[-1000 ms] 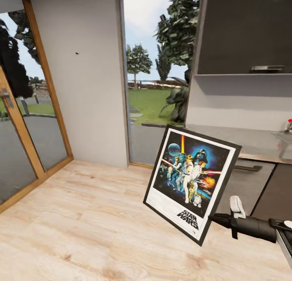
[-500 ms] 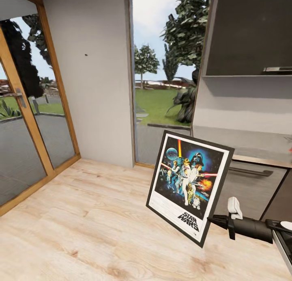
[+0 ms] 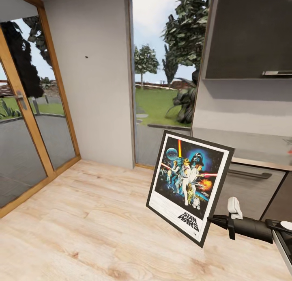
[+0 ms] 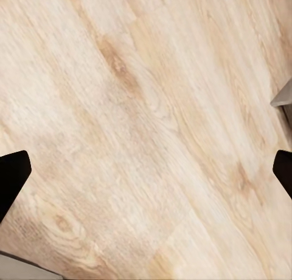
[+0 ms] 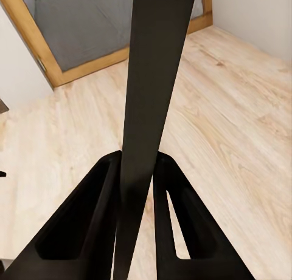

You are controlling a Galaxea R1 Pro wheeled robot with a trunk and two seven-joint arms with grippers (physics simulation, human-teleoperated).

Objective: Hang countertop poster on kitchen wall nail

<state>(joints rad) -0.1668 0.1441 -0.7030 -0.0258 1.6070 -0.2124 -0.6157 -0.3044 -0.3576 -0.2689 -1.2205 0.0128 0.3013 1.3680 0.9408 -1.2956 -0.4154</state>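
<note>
Underfoot: pale wood floor (image 3: pixel 81 216), open to the left. Right arm (image 3: pixel 251 227) level, low right; right gripper (image 5: pixel 137 189) clamped on the poster (image 3: pixel 188 183) edge, poster tilted, off the floor. Left gripper (image 4: pixel 146 170) spread wide, holding nothing, above boards. Right: countertop (image 3: pixel 251 145). Beyond: glazed door (image 3: pixel 24 126), grey wall (image 3: pixel 101 94) with nail (image 3: pixel 87 57), window (image 3: pixel 162 78).

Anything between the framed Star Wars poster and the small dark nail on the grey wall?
Head view: nothing. Framed Star Wars poster, pinched in the right gripper, faces the head camera, to the right of the grey wall with the small dark nail, over light wooden floor.

Head looks forward; both wrists look down at floor (image 4: pixel 146 110).
</note>
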